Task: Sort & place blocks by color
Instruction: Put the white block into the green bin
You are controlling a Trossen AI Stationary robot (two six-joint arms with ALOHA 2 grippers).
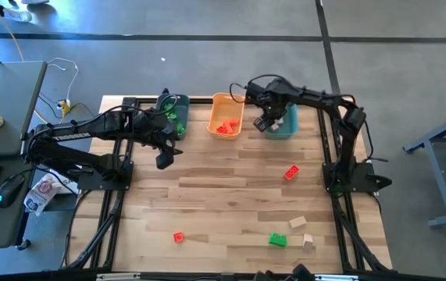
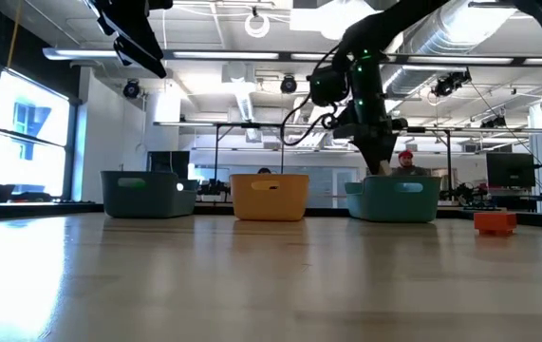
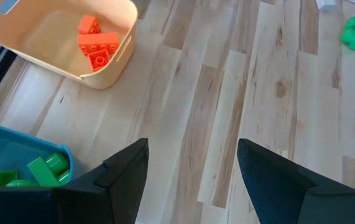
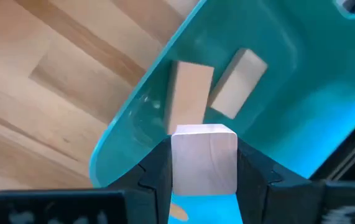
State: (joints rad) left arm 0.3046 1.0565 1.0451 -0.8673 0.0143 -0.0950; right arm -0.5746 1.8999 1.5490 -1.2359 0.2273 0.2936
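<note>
Right now the right gripper (image 4: pixel 204 163) is hanging over the right-hand teal bin (image 1: pixel 285 123), pinching a pale tan block (image 4: pixel 204 155) between its fingers. To finish this step well, I judge it should be centring over the bin's floor before spreading its fingers (the block is sitting close to the near rim (image 4: pixel 133 118) in the wrist view), and releasing low enough that the block is not bouncing out.

Two tan blocks (image 4: pixel 189 93) are already lying inside that bin, side by side and slightly angled to each other. Just to the left of it, the orange bin (image 1: pixel 226 117) is holding red-orange blocks (image 3: pixel 96 43). Left again, the other teal bin (image 3: pixel 15 152) is holding green blocks (image 3: pixel 46 168).

The left gripper (image 3: pixel 193 177) is hovering by that green-filled bin, fingers spread and carrying nothing.

Well away from the right-hand teal bin, toward the table's front edge, a red block (image 1: pixel 291 172), a green block (image 1: pixel 277 240) and two tan blocks (image 1: pixel 297 223) are waiting on the bare wood; a second red one is mid-table, nearer that bin.
</note>
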